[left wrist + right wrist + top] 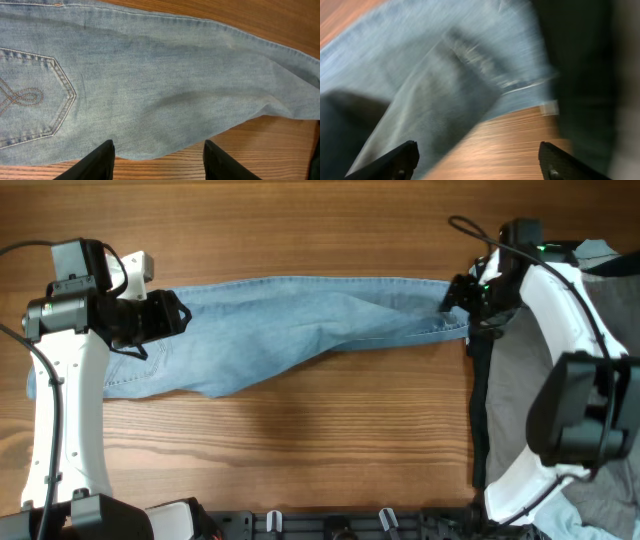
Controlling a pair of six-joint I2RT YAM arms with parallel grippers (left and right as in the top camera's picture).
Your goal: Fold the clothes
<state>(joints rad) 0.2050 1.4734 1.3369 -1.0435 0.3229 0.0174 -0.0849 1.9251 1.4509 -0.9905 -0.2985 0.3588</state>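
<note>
The jeans (300,330) lie stretched out on the bench (300,230), reaching from one gripper to the other. The left gripper (172,315) hangs over the waist end with its fingers (102,162) partway apart and gripping nothing, a stitched back pocket (30,100) just beside them. The right gripper (452,298) sits above the hem end, likewise apart, though its wrist view is blurred.

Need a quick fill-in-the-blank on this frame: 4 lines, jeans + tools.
1. The jeans lie stretched out on a ___ table.
2. The left wrist view shows a stitched back ___ on the denim.
3. The left tool is ___, gripping nothing.
4. The right tool sits at the leg hems; the waist end lies by the ___ one.
Missing words: wooden; pocket; open; left.
</note>
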